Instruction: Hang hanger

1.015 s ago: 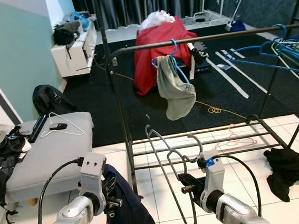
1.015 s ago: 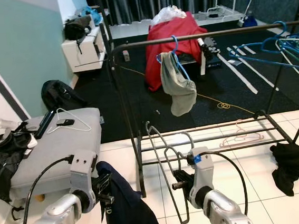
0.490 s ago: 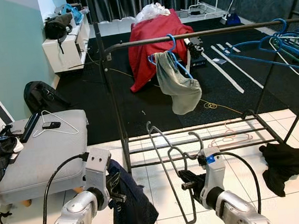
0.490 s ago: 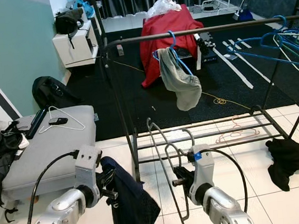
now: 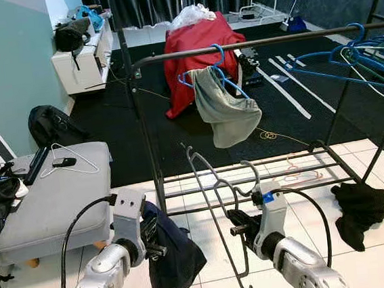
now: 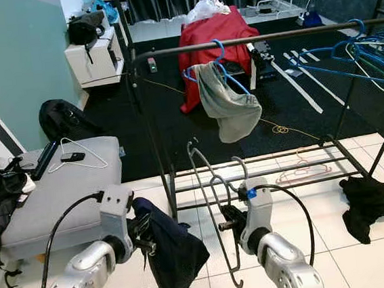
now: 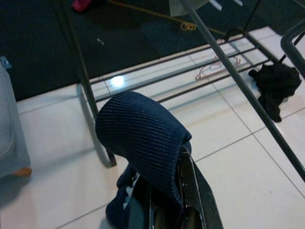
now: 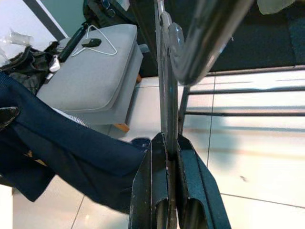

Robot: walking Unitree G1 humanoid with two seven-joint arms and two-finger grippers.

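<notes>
My right gripper [image 5: 238, 225] is shut on a dark metal hanger [image 8: 164, 95], held low in front of the clothes rack with its hook [image 5: 192, 159] pointing up. My left gripper [image 5: 154, 246] is shut on a navy garment [image 5: 170, 260] that droops toward the tiled floor just left of the hanger. In the left wrist view the navy garment [image 7: 143, 133] bunches over the fingers. The rack's top rail [image 5: 264, 42] runs above, and a blue hanger with a grey garment [image 5: 226, 110] hangs on it.
A grey bench [image 5: 54, 198] with a white wire hanger [image 5: 78, 162] stands at the left. Several blue hangers [image 5: 367, 52] crowd the rail's right end. A black cloth [image 5: 357, 203] lies on the tiles beside the rack's lower shelf [image 5: 250, 182]. Behind sits a red-draped heap [image 5: 193, 48].
The view has shifted as the robot stepped nearer the rack. The navy garment now hangs closer to the hanger. Both grips are unchanged.
</notes>
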